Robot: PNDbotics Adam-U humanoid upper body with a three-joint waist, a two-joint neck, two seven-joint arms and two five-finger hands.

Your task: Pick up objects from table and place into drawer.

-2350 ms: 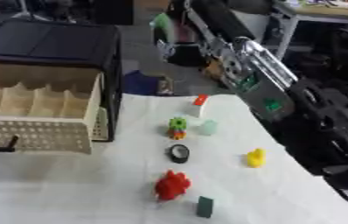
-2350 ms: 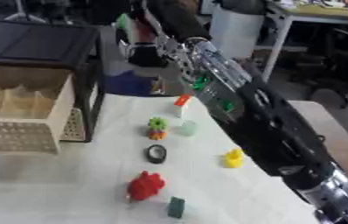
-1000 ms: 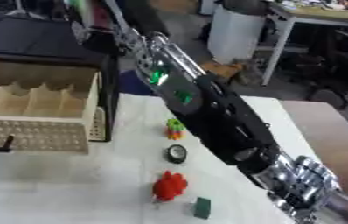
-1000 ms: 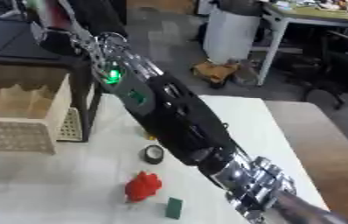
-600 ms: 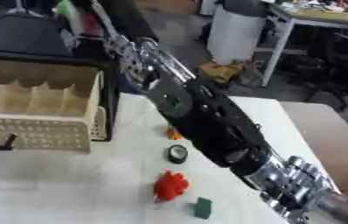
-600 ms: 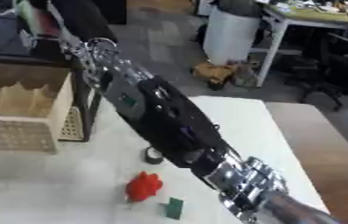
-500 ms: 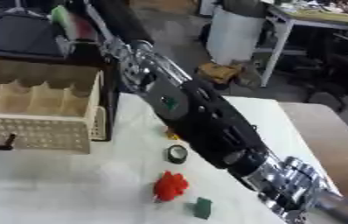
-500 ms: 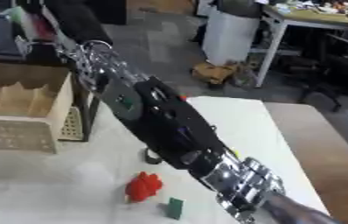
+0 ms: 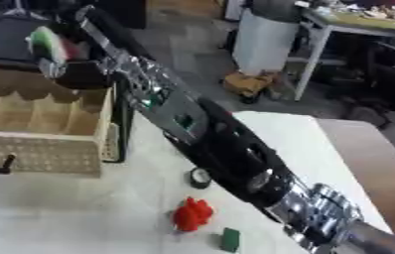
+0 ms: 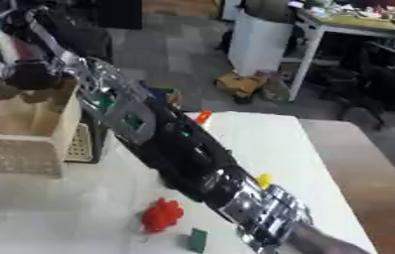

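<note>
1. Left eye view shows the right arm stretched from the near right corner diagonally to the far left, over the open drawer (image 9: pixel 49 124).
2. At its end the right robot hand (image 9: pixel 58 59) hangs above the drawer's far compartments, its fingers curled round a green, white and red object (image 9: pixel 49 42).
3. Drawer dividers are beige; the drawer juts out from a black cabinet (image 9: pixel 10 37) on the left of the desk (image 9: pixel 79 208).
4. On the desk lie a black ring (image 9: pixel 200 177) partly behind the arm, a red toy (image 9: pixel 192 214) nearer, and a dark green block (image 9: pixel 230 239) just right of it.
5. Right eye view also shows a yellow piece (image 10: pixel 263 180) and an orange piece (image 10: pixel 203 117) right of the arm.
</note>
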